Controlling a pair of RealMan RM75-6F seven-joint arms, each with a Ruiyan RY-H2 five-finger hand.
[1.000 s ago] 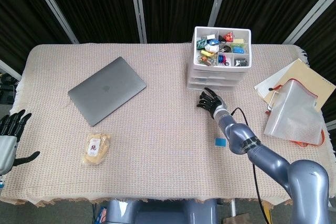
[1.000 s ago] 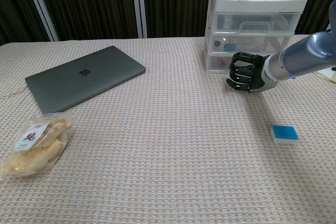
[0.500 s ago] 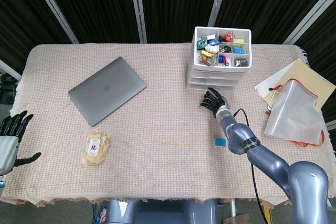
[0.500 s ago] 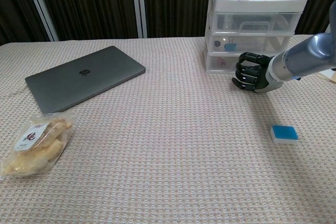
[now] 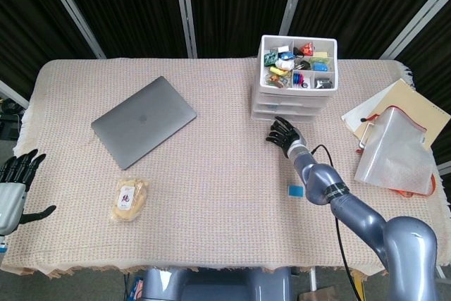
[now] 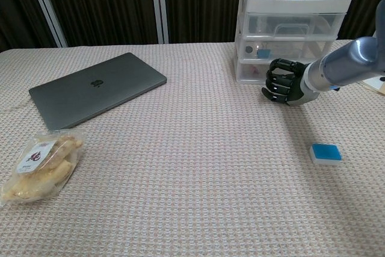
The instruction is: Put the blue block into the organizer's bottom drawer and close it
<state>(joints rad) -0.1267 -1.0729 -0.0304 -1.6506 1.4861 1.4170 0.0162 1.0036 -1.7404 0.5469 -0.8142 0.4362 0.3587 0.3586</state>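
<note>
The blue block lies flat on the woven tablecloth, in front of the organizer and to the right. The white organizer has three clear drawers, all pushed in; its bottom drawer sits at cloth level. My right hand hovers just in front of that drawer with its fingers curled in, holding nothing. The block is well clear of it, nearer to me. My left hand hangs off the table's left edge, fingers spread and empty.
A closed grey laptop lies at the left centre, a bagged snack nearer the front left. Papers and a clear zip pouch lie at the right edge. The organizer's top tray holds several small items.
My right hand moved a little to the right in front of the bottom drawer, then drew back slightly left. The left hand dropped a bit. The block and drawers have not moved.
</note>
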